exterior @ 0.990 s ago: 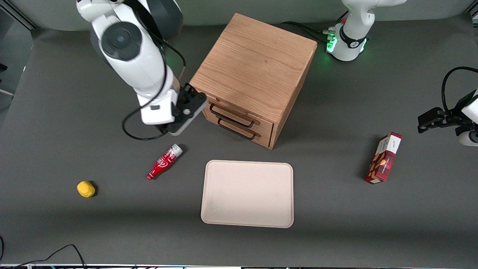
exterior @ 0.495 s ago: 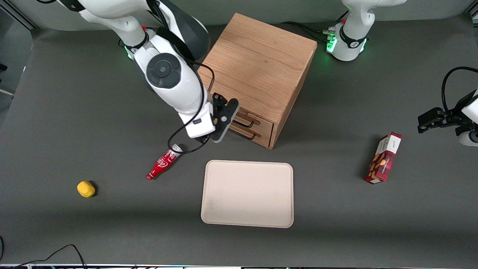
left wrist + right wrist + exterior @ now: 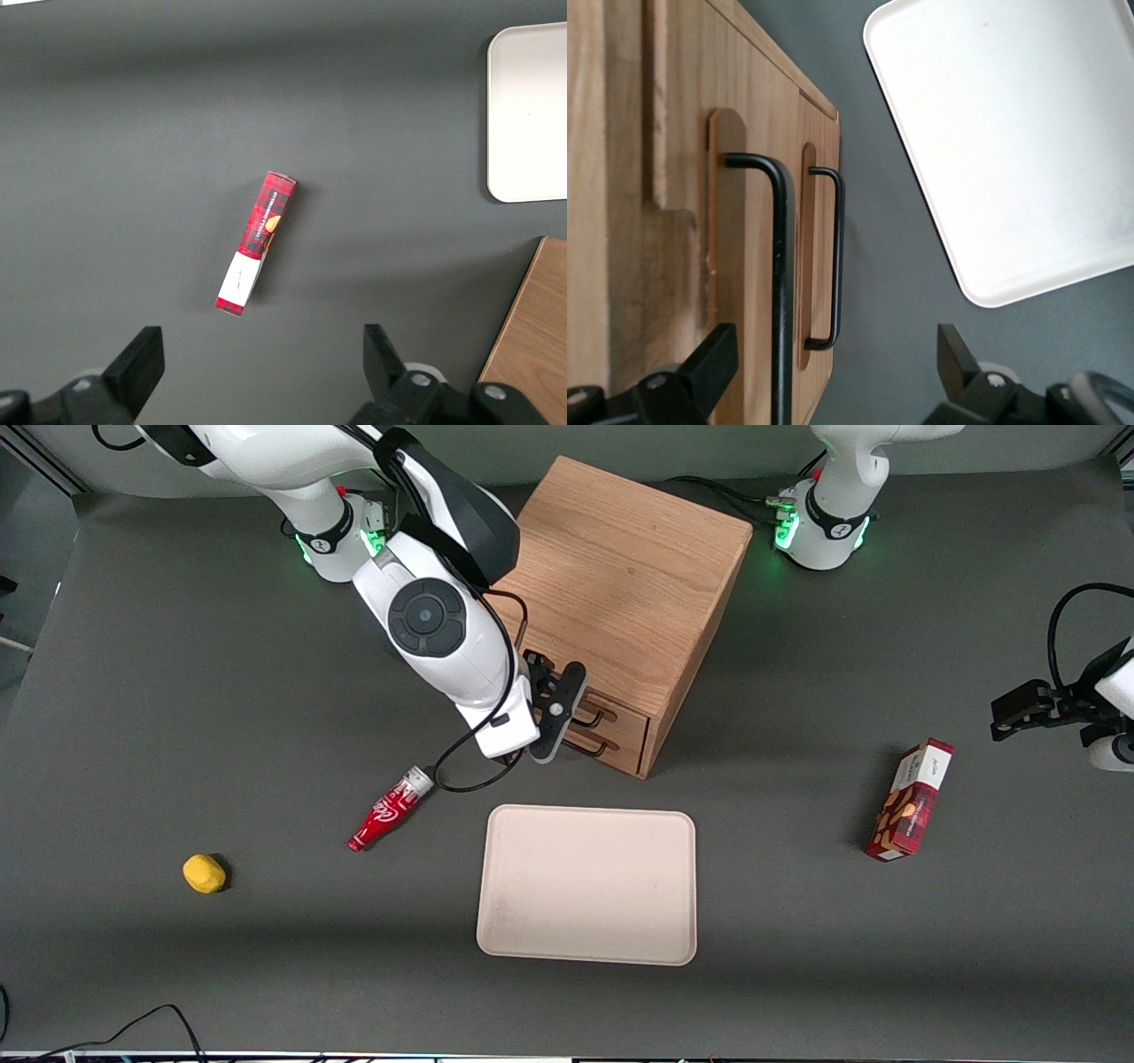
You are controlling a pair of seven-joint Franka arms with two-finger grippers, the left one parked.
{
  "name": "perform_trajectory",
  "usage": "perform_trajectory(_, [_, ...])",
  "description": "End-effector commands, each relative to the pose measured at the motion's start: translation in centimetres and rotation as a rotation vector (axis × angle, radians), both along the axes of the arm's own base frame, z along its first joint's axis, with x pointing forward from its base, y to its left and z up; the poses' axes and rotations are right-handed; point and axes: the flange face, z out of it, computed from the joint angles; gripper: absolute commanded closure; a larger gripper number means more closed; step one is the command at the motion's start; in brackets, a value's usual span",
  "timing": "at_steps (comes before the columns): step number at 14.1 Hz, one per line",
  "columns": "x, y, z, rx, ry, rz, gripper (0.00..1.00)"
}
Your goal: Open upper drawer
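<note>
Crowding jaws [image 3: 567,713] at upper drawer [image 3: 757,266]: tray [image 3: 587,886], bottle [image 3: 390,809].

closed oak upper drawer [image 3: 620,710], black wire handle [image 3: 780,292].

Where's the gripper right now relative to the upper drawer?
The gripper is open in front of the cabinet, its fingers straddling the upper drawer's black handle, above the table.

The front view looks steeply down over the whole table, while the right wrist view sits close before the cabinet [image 3: 664,177], sharing its drawer fronts and the tray [image 3: 586,884]
</note>
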Motion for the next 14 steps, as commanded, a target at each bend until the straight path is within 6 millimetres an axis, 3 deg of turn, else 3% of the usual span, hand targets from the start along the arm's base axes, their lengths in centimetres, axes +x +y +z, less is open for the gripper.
perform_trajectory(1, [-0.1, 0.2, -1.2, 0.025, -0.008, 0.024, 0.00])
perform_trajectory(5, [0.4, 0.3, -3.3, 0.031, -0.023, 0.040, 0.00])
perform_trajectory(9, [2.1, -1.3, -4.2, 0.005, -0.055, 0.073, 0.00])
perform_trajectory(14, [7.0, -5.1, -3.2, -0.018, -0.143, 0.074, 0.00])
